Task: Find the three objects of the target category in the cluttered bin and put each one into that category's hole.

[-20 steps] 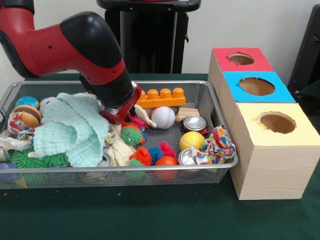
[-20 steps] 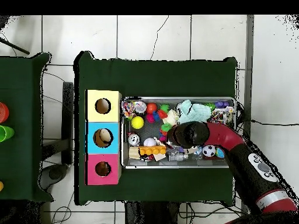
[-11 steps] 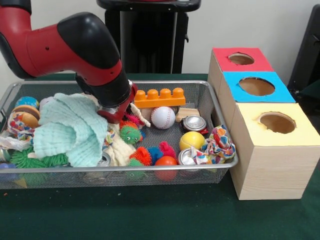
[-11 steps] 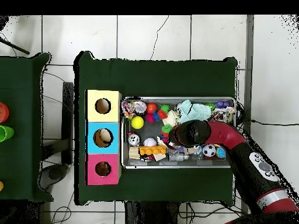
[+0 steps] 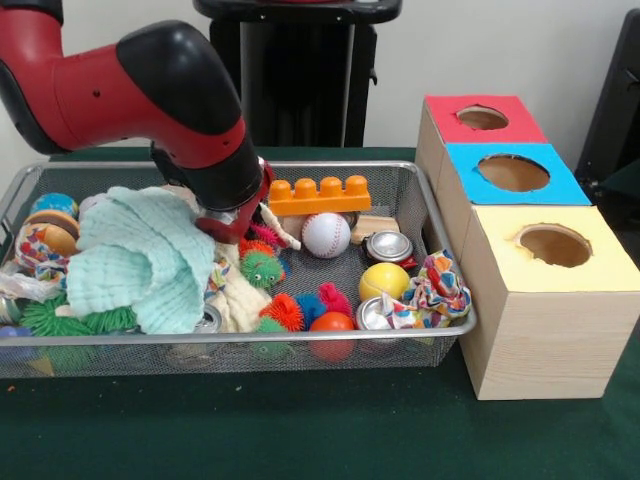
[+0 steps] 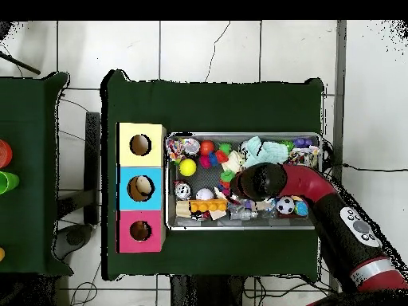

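Note:
A wire mesh bin holds a jumble of toys, balls, cans and cloths. My gripper is pushed down into the clutter left of centre, beside a mint cloth and a green spiky toy. Its tip is buried among the objects. A baseball, a yellow ball and an orange ball lie to its right. An orange toy brick rests at the back. In the overhead view the gripper sits mid-bin, with the baseball and yellow ball nearby.
Three boxes with round holes stand beside the bin: red, blue and yellow. Two cans and a patterned cloth lie at the bin's right end. Green spiky balls fill the left corner.
The wrist has shifted slightly up and left in the front view. The mint cloth has moved a little with it. Most other objects have stayed put.

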You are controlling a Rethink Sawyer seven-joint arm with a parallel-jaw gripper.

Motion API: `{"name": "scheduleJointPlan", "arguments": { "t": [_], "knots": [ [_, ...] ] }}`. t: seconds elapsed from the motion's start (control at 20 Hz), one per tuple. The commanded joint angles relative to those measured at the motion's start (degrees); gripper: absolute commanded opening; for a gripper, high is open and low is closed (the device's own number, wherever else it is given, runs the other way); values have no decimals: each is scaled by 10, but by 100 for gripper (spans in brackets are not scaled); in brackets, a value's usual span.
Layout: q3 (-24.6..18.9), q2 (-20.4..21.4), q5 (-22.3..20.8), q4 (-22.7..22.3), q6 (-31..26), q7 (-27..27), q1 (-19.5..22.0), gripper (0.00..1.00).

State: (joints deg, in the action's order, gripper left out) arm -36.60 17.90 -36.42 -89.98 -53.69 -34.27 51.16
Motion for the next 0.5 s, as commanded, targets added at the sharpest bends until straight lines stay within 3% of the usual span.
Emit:
{"name": "scheduleJointPlan", "arguments": {
  "t": [0.05, 0.3, 0.5],
  "knots": [
    [36, 66, -58, 66, -158, 160, -11, 0],
    [23, 94, -55, 83, -231, 180, -18, 0],
    [9, 106, -56, 83, -253, 174, -16, 0]
  ]
}}
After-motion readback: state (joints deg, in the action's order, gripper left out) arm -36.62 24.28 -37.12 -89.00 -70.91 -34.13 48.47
